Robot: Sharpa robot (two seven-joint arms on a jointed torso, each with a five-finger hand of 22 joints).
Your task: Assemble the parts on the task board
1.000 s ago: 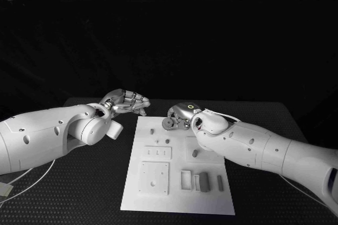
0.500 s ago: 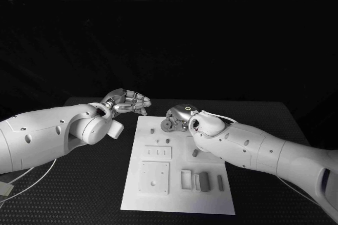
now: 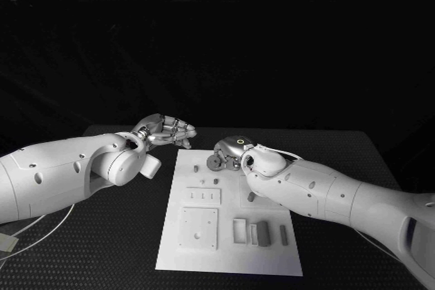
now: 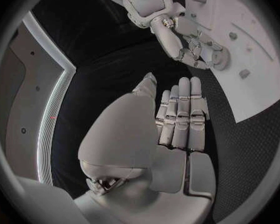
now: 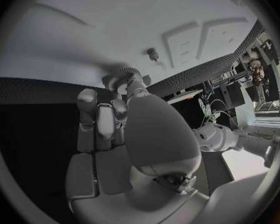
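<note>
The white task board (image 3: 231,252) lies in the middle of the black table. At its far edge my right hand (image 3: 229,153) pinches a grey toothed wheel (image 3: 217,162) and holds it low over the board; in the right wrist view the wheel (image 5: 120,77) sits at my fingertips. My left hand (image 3: 168,130) hovers beyond the board's far left corner with fingers nearly straight and nothing in them. The left wrist view shows that hand (image 4: 177,114) with my right hand (image 4: 189,41) and the wheel (image 4: 218,60) beyond it.
On the board are a small peg (image 3: 195,168), a short stub (image 3: 215,181), a grey cylinder (image 3: 251,197), two flat plates (image 3: 198,228) and upright grey blocks (image 3: 263,233) near the front. A white cable (image 3: 27,230) trails at the table's left.
My right arm has edged to the left, and the hand with the wheel has sunk slightly towards the board. The left hand has hardly moved.
</note>
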